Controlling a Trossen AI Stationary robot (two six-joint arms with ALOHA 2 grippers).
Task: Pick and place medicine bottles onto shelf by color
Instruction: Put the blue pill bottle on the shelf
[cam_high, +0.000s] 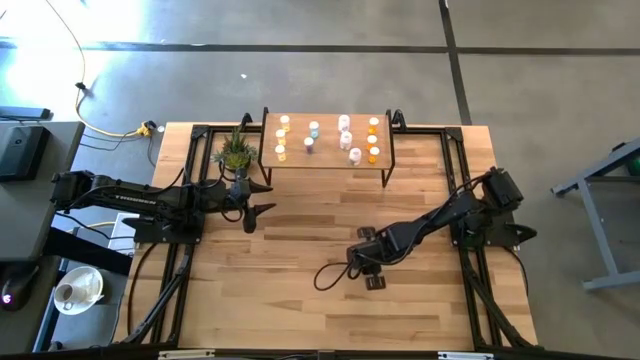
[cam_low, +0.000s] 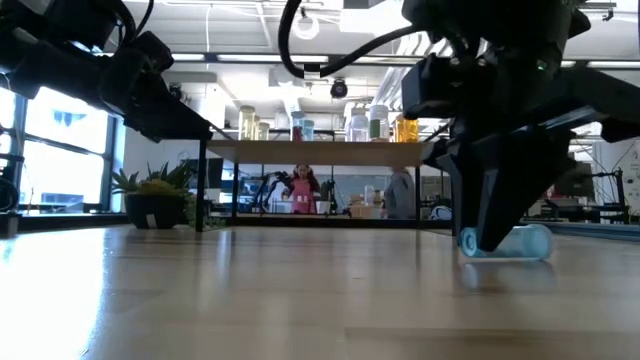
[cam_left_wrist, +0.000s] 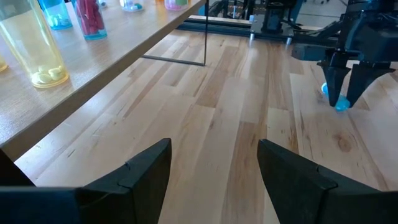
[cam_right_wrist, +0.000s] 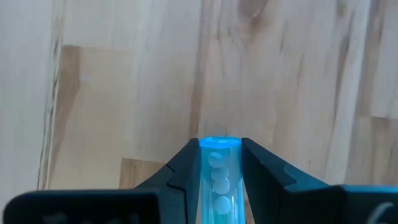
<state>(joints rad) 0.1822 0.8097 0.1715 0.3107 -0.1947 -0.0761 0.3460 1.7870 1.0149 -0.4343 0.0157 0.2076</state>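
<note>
A blue medicine bottle (cam_low: 525, 243) lies on its side on the tabletop, toward the near right. My right gripper (cam_right_wrist: 219, 152) is down over it, shut on it; it also shows in the left wrist view (cam_left_wrist: 339, 99) and in the high view (cam_high: 372, 280), where the arm hides the bottle. Several bottles stand on the shelf (cam_high: 325, 162) at the far edge: yellow ones (cam_high: 282, 140) at its left, orange ones (cam_high: 373, 140) at its right. My left gripper (cam_high: 255, 214) waits open above the table, near the shelf's left end. My right gripper pinches the blue bottle's two long sides (cam_right_wrist: 219, 186) between its two fingers (cam_right_wrist: 186, 174), close to one end of the bottle (cam_low: 470, 241). The fingers come steeply from above. The bottle lies on its side with its body resting on the table.
A small green potted plant (cam_high: 235, 150) stands beside the shelf's left legs. A dark cable (cam_high: 330, 275) loops above the table beside the right gripper. Bare wood lies between the bottle and the shelf (cam_left_wrist: 93, 68).
</note>
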